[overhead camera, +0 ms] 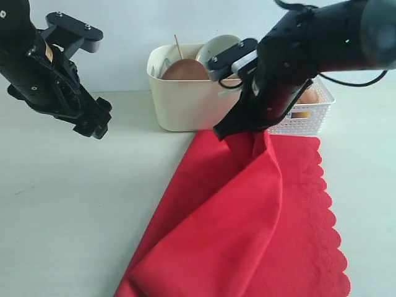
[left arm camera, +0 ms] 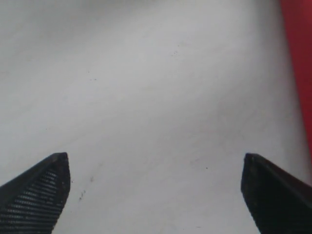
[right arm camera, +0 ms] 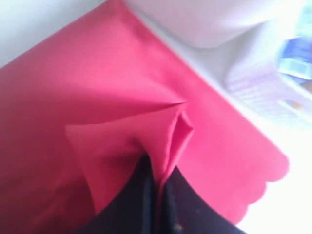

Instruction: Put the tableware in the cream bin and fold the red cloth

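Red cloth (overhead camera: 247, 229) is spread over the tabletop (overhead camera: 74, 216) from the centre toward 5 o'clock of the exterior view, with its scalloped edge along the 3 o'clock side. Its far part at 12 o'clock is pinched and raised by the right claw (overhead camera: 234, 129), whose jaws are closed tight on a peaked fold of the fabric. Long creases are drawn down from that point, and toward 7 o'clock a layer is seen doubled over.

The cream bin (overhead camera: 185, 102) is set at 11 o'clock of the cloth, just beyond its far edge. Inside it a brown plate (overhead camera: 184, 71) is leaned upright, with a bowl (overhead camera: 218, 48) at its 2 o'clock and a chopstick (overhead camera: 177, 44) standing above the rim. A white basket (overhead camera: 309, 117) is seen at 1 o'clock of the cloth, just beside its far edge and partly hidden by the right arm.

The left claw (overhead camera: 94, 124) is held at 9 o'clock of the bin, above bare tabletop, with its jaws spread wide and nothing between them.
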`<state>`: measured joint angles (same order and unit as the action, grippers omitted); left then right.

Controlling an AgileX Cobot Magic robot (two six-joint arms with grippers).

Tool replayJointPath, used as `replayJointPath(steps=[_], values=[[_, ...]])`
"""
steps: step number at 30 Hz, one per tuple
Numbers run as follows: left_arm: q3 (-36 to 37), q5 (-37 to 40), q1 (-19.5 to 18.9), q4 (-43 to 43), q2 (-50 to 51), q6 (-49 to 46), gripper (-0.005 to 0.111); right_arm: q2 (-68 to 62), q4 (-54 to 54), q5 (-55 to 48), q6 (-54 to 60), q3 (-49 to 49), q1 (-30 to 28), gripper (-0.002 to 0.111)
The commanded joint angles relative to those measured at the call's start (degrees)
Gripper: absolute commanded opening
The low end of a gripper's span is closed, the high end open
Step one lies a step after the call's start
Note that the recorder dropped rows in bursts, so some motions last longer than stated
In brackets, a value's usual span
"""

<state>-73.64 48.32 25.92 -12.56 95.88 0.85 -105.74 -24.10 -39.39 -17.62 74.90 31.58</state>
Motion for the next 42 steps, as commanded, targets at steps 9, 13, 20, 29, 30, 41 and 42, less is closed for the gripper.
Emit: replayJointPath(steps=[9,13,20,29,30,41,42], values=[[0.19,-1.03,-0.16,8.03,-0.67,-4.20,0.090,-1.01,11.46,0.38,6.54,0.39,-14.10,0.000],[0.19,-1.44,-0.16,11.44,-0.67,-6.51,0.090,-3.53,11.23,0.17,6.54,0.39,-17.46,0.017],[0.19,-1.07,-0.16,23.87,-0.67,-16.20,0.090,-5.45,6.33,-1.02,5.21,0.39,-20.90,0.066],[0.19,6.67,-0.16,48.28,2.89,-40.43,0.090,4.71,27.69,-1.23,23.82,0.39,-20.90,0.065],[0.19,7.17,-0.04,48.79,3.58,-41.23,0.090,5.51,33.95,-2.24,29.45,0.39,-20.90,0.061],[0.19,6.65,1.44,50.45,10.44,-44.73,0.063,0.68,60.21,-13.10,53.55,-2.23,-17.58,0.020],[0.19,6.40,1.54,50.45,10.85,-44.73,0.062,-0.09,59.36,-11.02,53.35,-2.84,-16.98,0.020]])
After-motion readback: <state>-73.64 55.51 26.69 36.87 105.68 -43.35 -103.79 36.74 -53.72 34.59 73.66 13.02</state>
